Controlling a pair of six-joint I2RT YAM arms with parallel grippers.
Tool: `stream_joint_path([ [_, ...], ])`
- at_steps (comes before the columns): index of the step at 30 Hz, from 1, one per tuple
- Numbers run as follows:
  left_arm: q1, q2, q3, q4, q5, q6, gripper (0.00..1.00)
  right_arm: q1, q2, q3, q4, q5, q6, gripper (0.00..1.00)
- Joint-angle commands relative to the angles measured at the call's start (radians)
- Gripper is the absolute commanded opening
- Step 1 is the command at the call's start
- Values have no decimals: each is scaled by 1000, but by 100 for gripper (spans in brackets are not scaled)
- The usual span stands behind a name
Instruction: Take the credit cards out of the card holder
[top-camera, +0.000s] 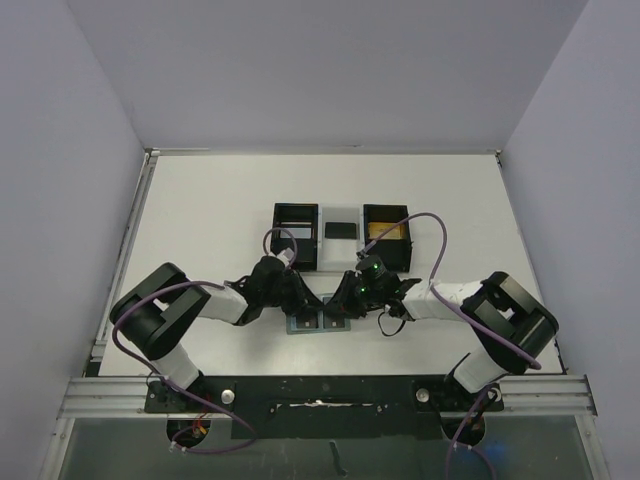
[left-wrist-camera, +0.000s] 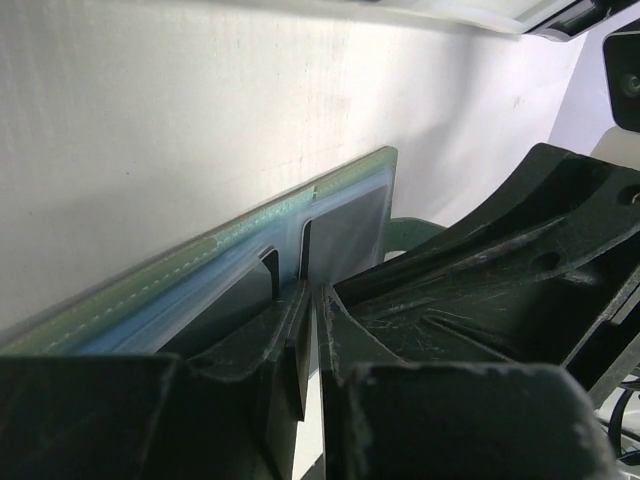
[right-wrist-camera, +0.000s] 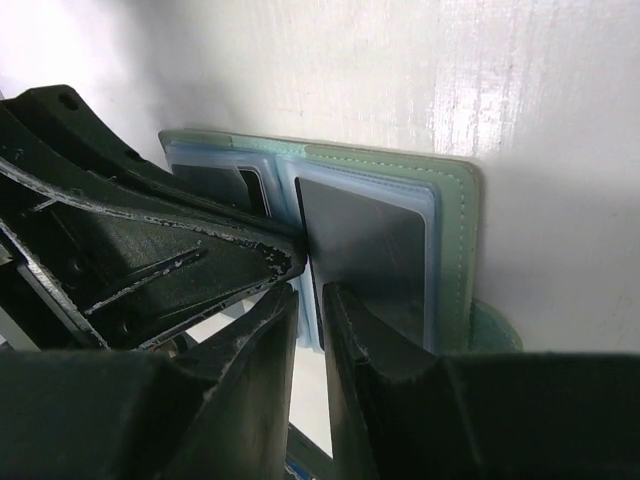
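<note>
The teal-grey card holder (top-camera: 306, 326) (left-wrist-camera: 250, 226) (right-wrist-camera: 456, 240) lies open on the white table between my two grippers. A dark card (right-wrist-camera: 370, 250) (left-wrist-camera: 346, 236) sits in its right pocket, with its inner edge raised at the fold. Another dark card (right-wrist-camera: 216, 186) (left-wrist-camera: 222, 312) fills the left pocket. My left gripper (top-camera: 303, 303) (left-wrist-camera: 318, 292) is at the fold, jaws almost together on that raised thin dark edge. The right gripper (top-camera: 345, 304) (right-wrist-camera: 310, 292) straddles the same edge lower down, its jaws a narrow gap apart with table showing between them.
Two black square boxes (top-camera: 295, 238) (top-camera: 386, 240) stand behind the holder, the right one with something gold-orange (top-camera: 384, 233) inside. A white tray (top-camera: 340, 215) between them holds a black card (top-camera: 341, 231). The metal rail (top-camera: 320, 392) runs along the near edge.
</note>
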Motion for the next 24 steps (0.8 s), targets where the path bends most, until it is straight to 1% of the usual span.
stream_joint_path([
  [1,-20,1,-1,105,83,-18,7,3,7,-26,-87,35,-8,21],
  [3,-18,-12,7,46,63,7,8,3,-46,-15,-126,72,-25,21],
  [6,-22,-60,37,-119,3,81,15,-2,-110,33,-227,138,-75,24],
  [9,-23,-96,98,-294,-60,173,23,-4,-132,96,-329,188,-115,26],
  [11,-23,-91,142,-384,-75,224,27,-4,-124,114,-347,194,-126,27],
  [14,-38,-46,206,-486,-105,285,29,-4,-76,107,-324,177,-121,27],
  [17,-63,7,244,-580,-156,311,29,-1,-17,105,-310,162,-104,25],
  [20,-80,12,236,-595,-193,301,31,6,-12,88,-288,160,-86,23],
  [21,-81,6,230,-594,-201,296,33,6,-9,83,-283,153,-80,22],
  [22,-81,-1,225,-598,-209,291,36,6,-7,80,-281,150,-79,21],
  [24,-81,-15,214,-598,-216,284,39,6,-4,74,-278,146,-75,17],
])
